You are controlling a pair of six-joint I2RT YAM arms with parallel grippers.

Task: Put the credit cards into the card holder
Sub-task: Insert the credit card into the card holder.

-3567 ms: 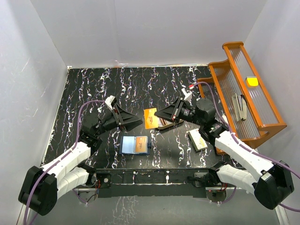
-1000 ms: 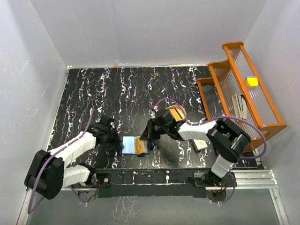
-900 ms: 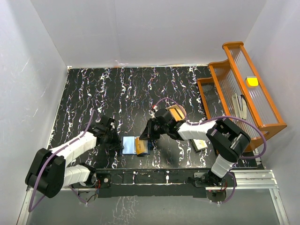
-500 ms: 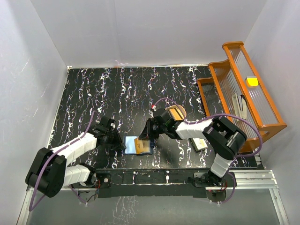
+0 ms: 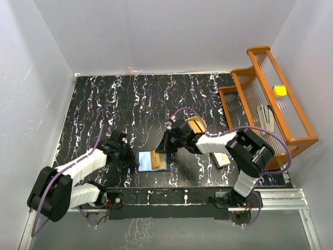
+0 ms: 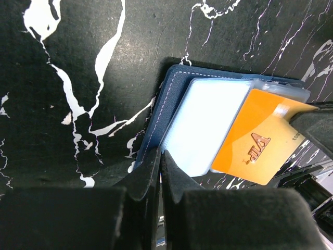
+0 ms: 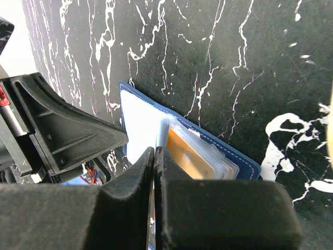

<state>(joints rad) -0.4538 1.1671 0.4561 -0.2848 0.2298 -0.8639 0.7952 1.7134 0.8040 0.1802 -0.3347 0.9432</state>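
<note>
The orange credit card [image 6: 257,140] is lying at the right of the left wrist frame, slanting across the open card holder [image 6: 200,122]. The holder is resting flat on the marbled black surface [image 5: 130,104] at the lower centre of the overhead frame. You are dealing with a thin, light, stiff piece of plastic with a glossy face, so I judge it is going to slip easily and flex a little if you are pushing it against a snag. You are best taking it by one short edge or corner, leaving the leading edge free to enter a pocket. Your right hand [image 7: 155,151] is pressed together and, going by the left wrist frame, is pinching the card at its far right corner. The holder is looking soft and light, with clear floppy sleeves over a pale blue lining, so it is likely to skate or fold unless it is being pinned. Your left hand [image 6: 160,153] is pressed together too, its tips sitting at the holder's navy border at the lower left; whether any of the cover is caught between them I cannot tell. Raised coppery letters reading "VIP" are showing on the card. A short printed string near its right edge is too small to read, and the holder is showing no brand.
</note>
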